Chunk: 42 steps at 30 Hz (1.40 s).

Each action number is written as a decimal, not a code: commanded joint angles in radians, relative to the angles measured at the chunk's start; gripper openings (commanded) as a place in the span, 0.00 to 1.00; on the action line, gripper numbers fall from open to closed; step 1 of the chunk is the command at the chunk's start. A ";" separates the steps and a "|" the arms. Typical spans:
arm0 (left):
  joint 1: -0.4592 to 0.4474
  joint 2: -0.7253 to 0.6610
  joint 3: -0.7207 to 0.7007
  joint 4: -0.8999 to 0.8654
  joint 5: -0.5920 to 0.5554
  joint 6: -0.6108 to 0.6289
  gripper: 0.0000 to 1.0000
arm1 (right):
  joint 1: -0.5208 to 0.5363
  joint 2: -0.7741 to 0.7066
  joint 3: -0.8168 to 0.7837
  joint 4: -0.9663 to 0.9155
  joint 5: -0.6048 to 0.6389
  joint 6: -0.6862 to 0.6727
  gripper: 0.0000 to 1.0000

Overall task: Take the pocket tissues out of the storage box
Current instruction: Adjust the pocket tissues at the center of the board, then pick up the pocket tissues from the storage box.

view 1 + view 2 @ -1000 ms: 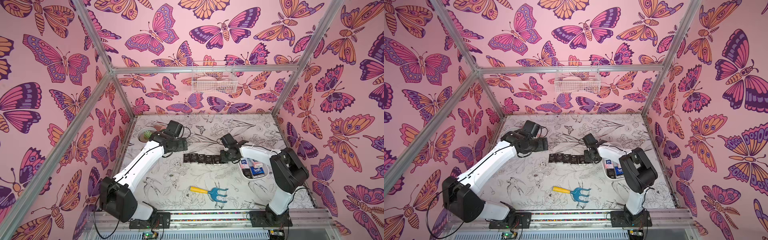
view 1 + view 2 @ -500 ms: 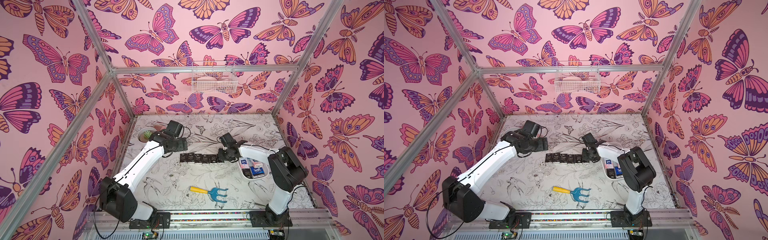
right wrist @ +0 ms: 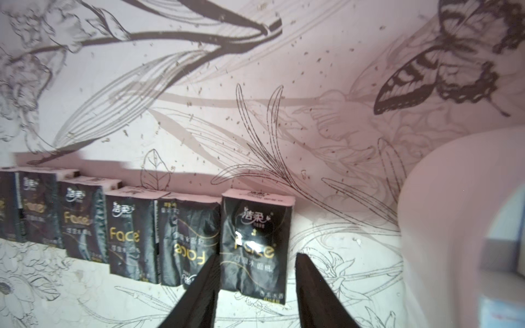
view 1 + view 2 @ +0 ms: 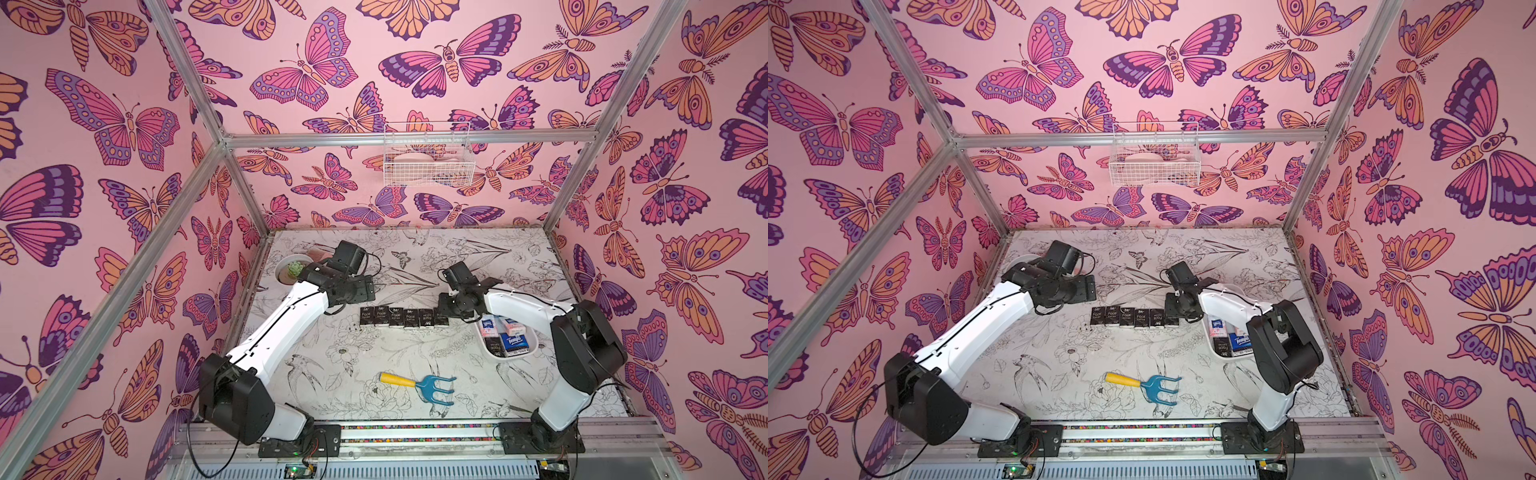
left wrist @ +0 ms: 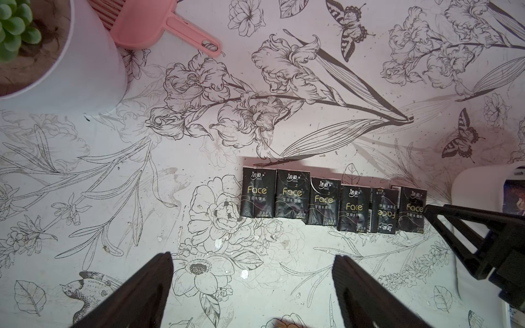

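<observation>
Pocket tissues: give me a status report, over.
Left gripper open, empty. Right gripper open astride the end packet. Six pocket tissues rowed on table; storage box holds more. Rake lies apart.

pocket tissues (image 3: 255,241): glossy black film wrap, crinkled | storage box (image 3: 443,198): smooth white plastic, soft sheen | tabletop (image 5: 85,198): matt printed sheet, speckled with flecks | frame rails (image 4: 316,140): bare silvery metal | wire basket (image 4: 428,166): white coated wire | hand rake (image 4: 436,388): blue and yellow plastic, smooth
</observation>
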 commanded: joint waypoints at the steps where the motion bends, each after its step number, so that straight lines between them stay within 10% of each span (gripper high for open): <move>1: -0.005 -0.009 0.003 -0.023 -0.013 0.009 0.94 | -0.026 -0.067 0.023 -0.042 0.013 -0.007 0.48; 20: -0.005 0.001 0.006 -0.022 -0.007 0.003 0.94 | -0.394 -0.212 -0.157 0.062 0.039 0.081 0.55; 42: -0.005 0.026 0.014 -0.023 -0.013 0.011 0.94 | -0.465 -0.049 -0.199 0.266 -0.027 0.230 0.38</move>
